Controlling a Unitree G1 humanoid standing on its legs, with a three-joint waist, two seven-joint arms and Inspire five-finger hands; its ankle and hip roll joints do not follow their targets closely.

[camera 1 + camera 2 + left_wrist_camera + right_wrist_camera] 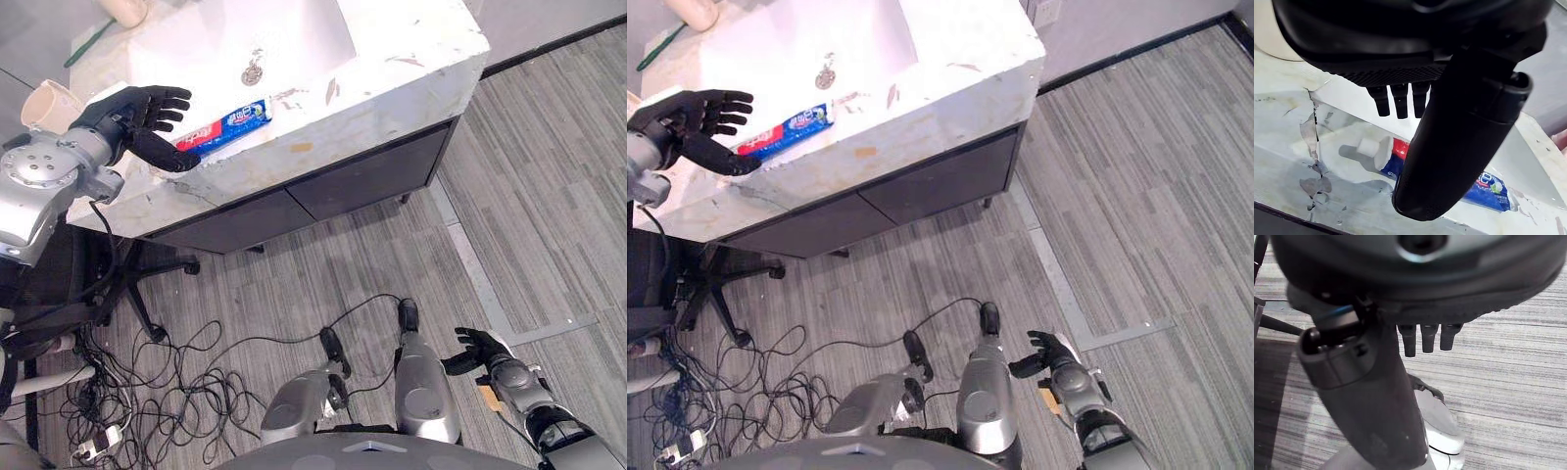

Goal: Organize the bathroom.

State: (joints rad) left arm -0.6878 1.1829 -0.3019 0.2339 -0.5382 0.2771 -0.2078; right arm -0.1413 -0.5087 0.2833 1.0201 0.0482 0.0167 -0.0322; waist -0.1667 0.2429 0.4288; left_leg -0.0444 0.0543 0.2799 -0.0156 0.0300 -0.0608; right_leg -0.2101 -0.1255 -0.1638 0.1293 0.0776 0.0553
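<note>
Left eye view has my left hand (137, 116) up over the front edge of the vanity counter (392, 93), fingers spread and relaxed, nothing in it. Thumb's pointing down, right by the cap end of the toothpaste tube (227, 124), which is lying flat on the counter in front of the sink basin (265, 34). Can't tell if the thumb's actually touching it. A beige cup (47, 104) sits just behind my wrist, and there's a green toothbrush (88, 44) further back. My right hand (480, 351) hangs low over the floor, open and empty too.
</note>
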